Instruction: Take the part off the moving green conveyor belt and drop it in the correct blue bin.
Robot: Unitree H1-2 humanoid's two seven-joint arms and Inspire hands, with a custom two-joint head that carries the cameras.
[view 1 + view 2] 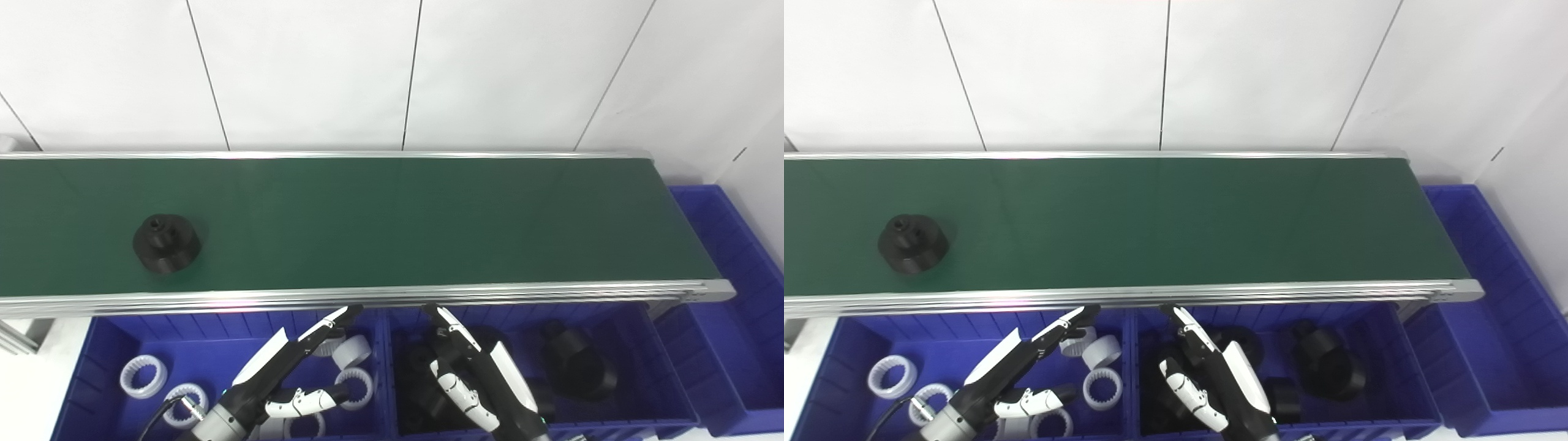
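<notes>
A black round part (166,242) lies on the green conveyor belt (392,220) at its left, near the front rail. Both hands hang below the belt, over the blue bins. My left hand (288,367) is open above the left bin (110,361), which holds several white toothed rings (144,375). My right hand (468,370) is open above the middle bin (664,367), which holds several black parts (579,361). Neither hand touches the part on the belt.
A third blue bin (741,318) stands past the belt's right end. Aluminium rails (392,294) run along the belt's front and back edges. A white tiled wall rises behind the belt.
</notes>
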